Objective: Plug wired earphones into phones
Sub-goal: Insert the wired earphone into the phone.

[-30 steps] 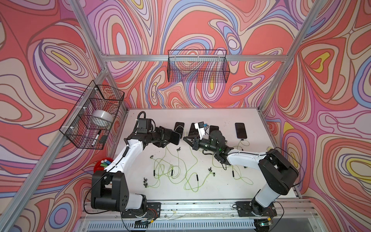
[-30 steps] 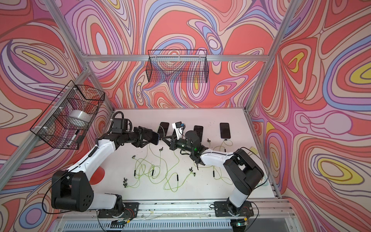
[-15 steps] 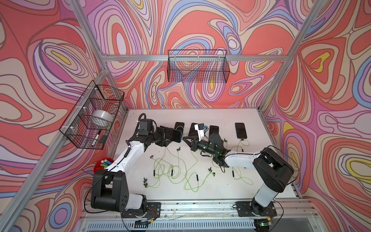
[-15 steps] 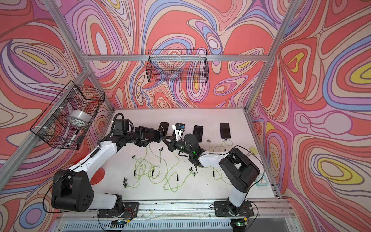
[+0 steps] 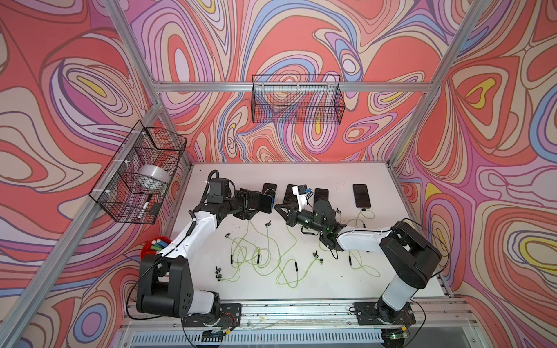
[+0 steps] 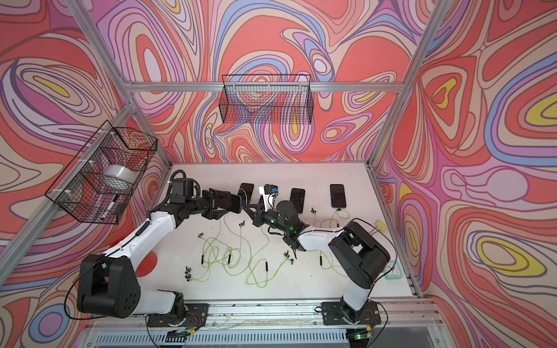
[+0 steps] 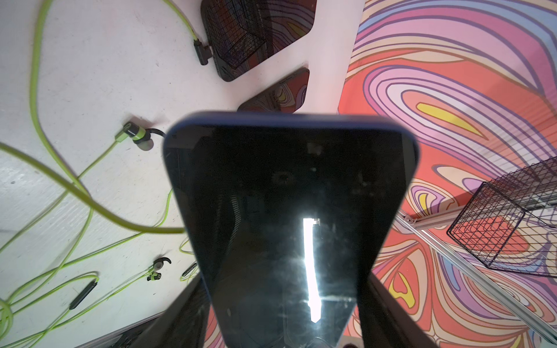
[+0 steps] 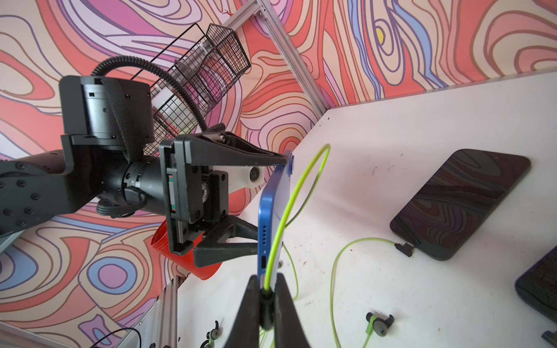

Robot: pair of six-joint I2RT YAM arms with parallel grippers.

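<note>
My left gripper (image 5: 259,202) is shut on a blue-edged phone (image 5: 266,202), held on edge above the table; its dark screen (image 7: 289,211) fills the left wrist view. My right gripper (image 8: 266,289) is shut on the dark plug (image 8: 267,301) of one pair of earphones. The plug's yellow-green cable (image 8: 289,199) loops up past the held phone's bottom edge (image 8: 262,235). The port slot shows just beyond my fingertips. Several more phones (image 5: 321,195) lie in a row at the back. The rightmost phone (image 5: 361,195) and another phone (image 8: 458,205) have plugs in them. Loose earphones (image 5: 259,256) tangle mid-table.
A wire basket (image 5: 141,177) holding a tape roll hangs on the left wall, and another wire basket (image 5: 297,99) hangs on the back wall. A red cup of markers (image 5: 152,248) stands by the left arm's base. A small clock (image 6: 394,269) sits at the table's right edge.
The left gripper has carried the phone a little to the right, toward the right gripper. The right arm's elbow has shifted slightly left. Both grips are unchanged.
</note>
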